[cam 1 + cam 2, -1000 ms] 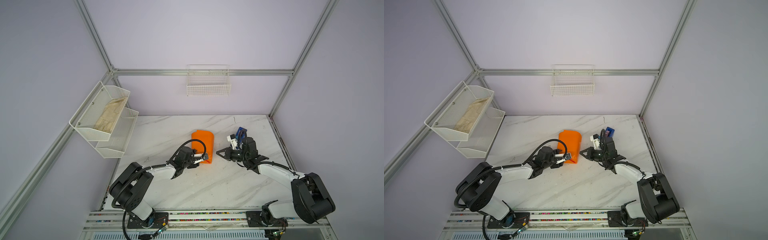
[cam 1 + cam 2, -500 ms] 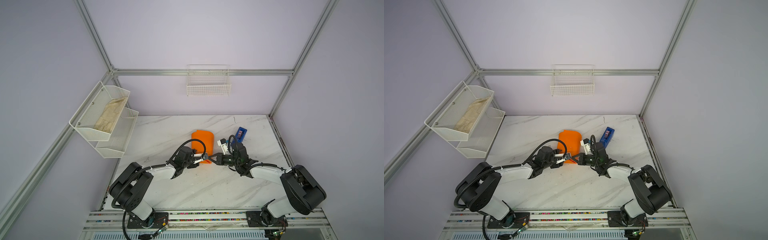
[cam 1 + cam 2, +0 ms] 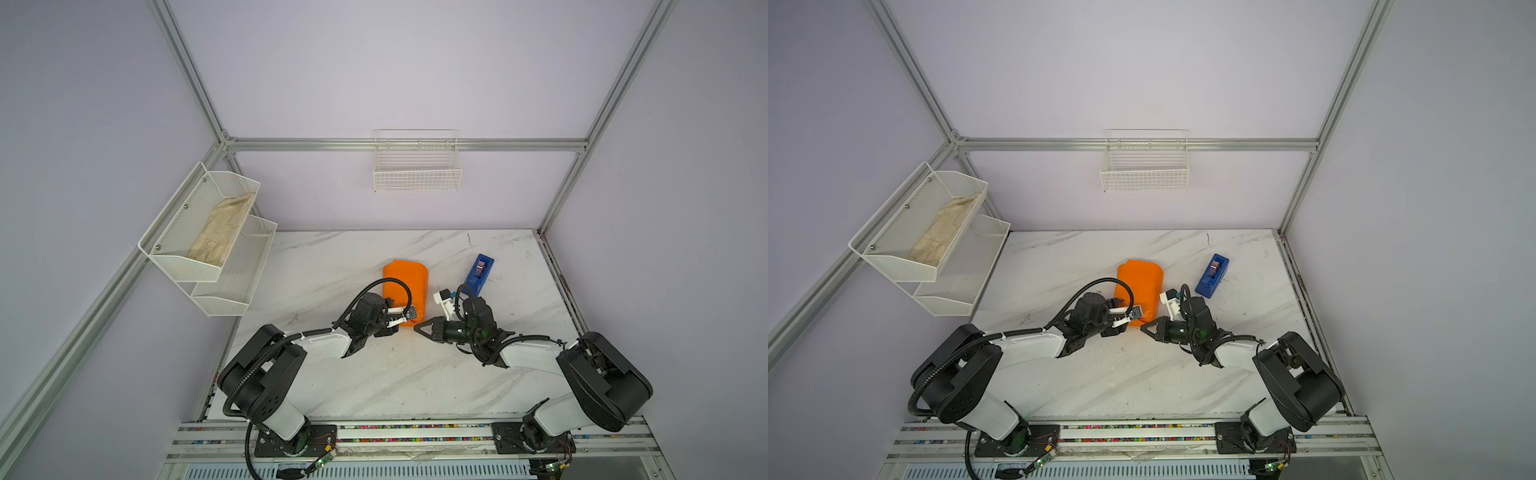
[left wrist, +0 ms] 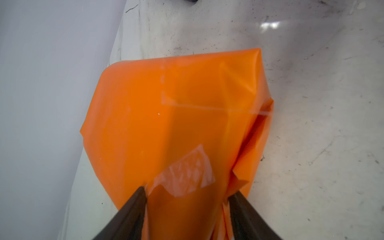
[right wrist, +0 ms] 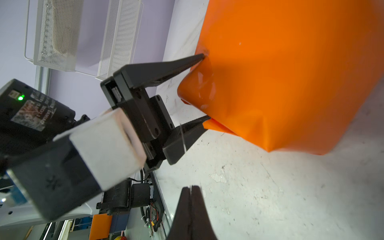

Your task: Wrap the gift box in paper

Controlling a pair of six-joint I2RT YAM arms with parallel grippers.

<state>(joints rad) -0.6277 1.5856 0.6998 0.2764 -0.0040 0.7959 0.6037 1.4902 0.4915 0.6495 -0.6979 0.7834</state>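
1. Jaws of left gripper (image 4: 188, 191) stand partly spread, tips pressing either side of the paper's (image 4: 166, 114) near folded end.
2. Tape (image 4: 187, 174), clear and crinkled, sticks to the paper between those tips.
3. Right gripper (image 5: 190, 188) is pressed together and empty, low over the table (image 5: 270, 197), just short of that same end.
4. Paper lies folded up mid-table; the box is hidden.
5. Dispenser (image 3: 479, 275), blue, sits right of the paper, apart from it.
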